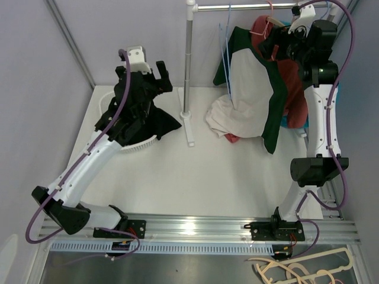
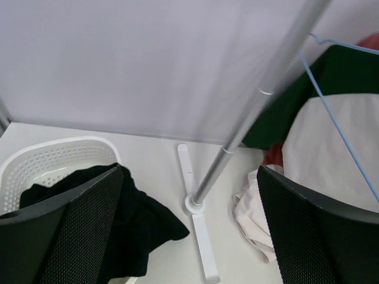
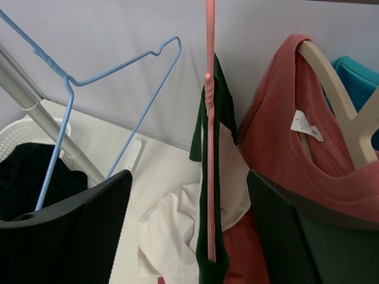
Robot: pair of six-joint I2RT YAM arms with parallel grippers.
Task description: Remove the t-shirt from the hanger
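**rackwatcher:** Since you asked where the t-shirt (image 1: 251,83) was: it hung on the pink hanger (image 3: 209,118) up on the rail (image 1: 249,6), not off yet. White body, green sleeves and collar. Its lower end looked bunched up on the bench (image 1: 177,177), near the foot of the stand pole (image 1: 188,59).

**yam_fan:** And the right fingers (image 3: 100,231)? Grabbing anything?

**rackwatcher:** Nope, they were spread wide. In the wrist view the pink hanger and the green collar sat between them, but neither finger touched either one. A bare blue hanger (image 3: 118,65) hung off to one side. On the other side was a red shirt (image 3: 284,154) on a cream hanger (image 3: 331,89), with a bit of a teal garment (image 3: 355,77) behind it.

**yam_fan:** What about the left fingers (image 2: 89,225)?

**rackwatcher:** Also fully released, nothing in them. They hovered above the white basket (image 1: 139,145), well away from the t-shirt, on the other side of the pole. A black garment (image 2: 142,225) lay in the basket, part of it spilling over the rim onto the bench.
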